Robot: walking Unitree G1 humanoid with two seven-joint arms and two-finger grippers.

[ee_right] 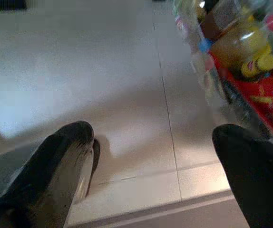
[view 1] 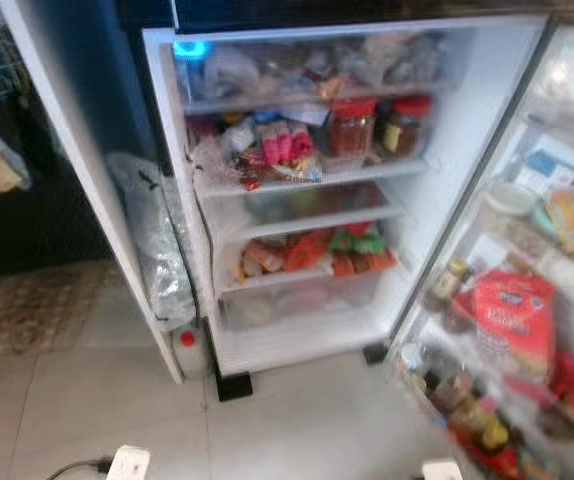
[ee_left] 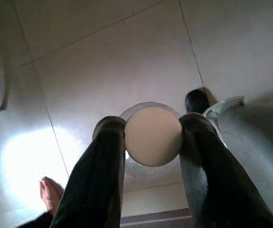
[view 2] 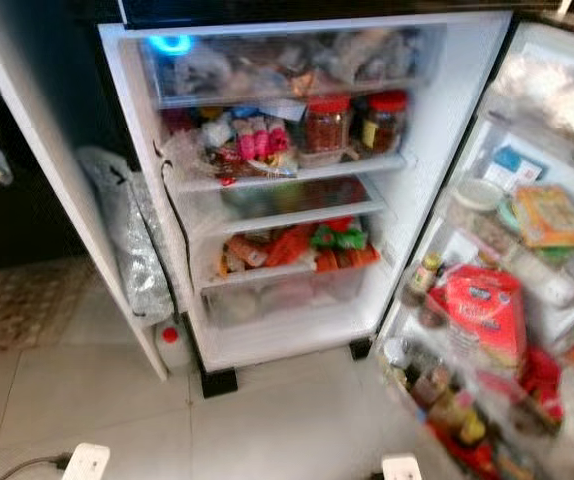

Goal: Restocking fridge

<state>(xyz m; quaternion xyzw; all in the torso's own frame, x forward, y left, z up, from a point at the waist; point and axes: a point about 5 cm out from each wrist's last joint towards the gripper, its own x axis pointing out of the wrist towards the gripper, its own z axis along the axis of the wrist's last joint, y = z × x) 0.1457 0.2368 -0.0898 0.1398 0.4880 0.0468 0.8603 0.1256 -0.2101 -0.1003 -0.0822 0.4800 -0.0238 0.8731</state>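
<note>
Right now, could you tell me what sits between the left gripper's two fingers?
In the left wrist view, the left gripper is shut on a round cream-lidded clear container, clamped between its fingers, above the tiled floor.

A home kitchen: an open fridge point(view 1: 307, 190) stands on a pale tiled floor point(view 1: 297, 420), its shelves crowded with red-lidded jars point(view 1: 351, 126) and packets, its door racks point(view 1: 507, 350) full of bottles. A patterned mat point(view 1: 27, 305) lies nearby.
</note>
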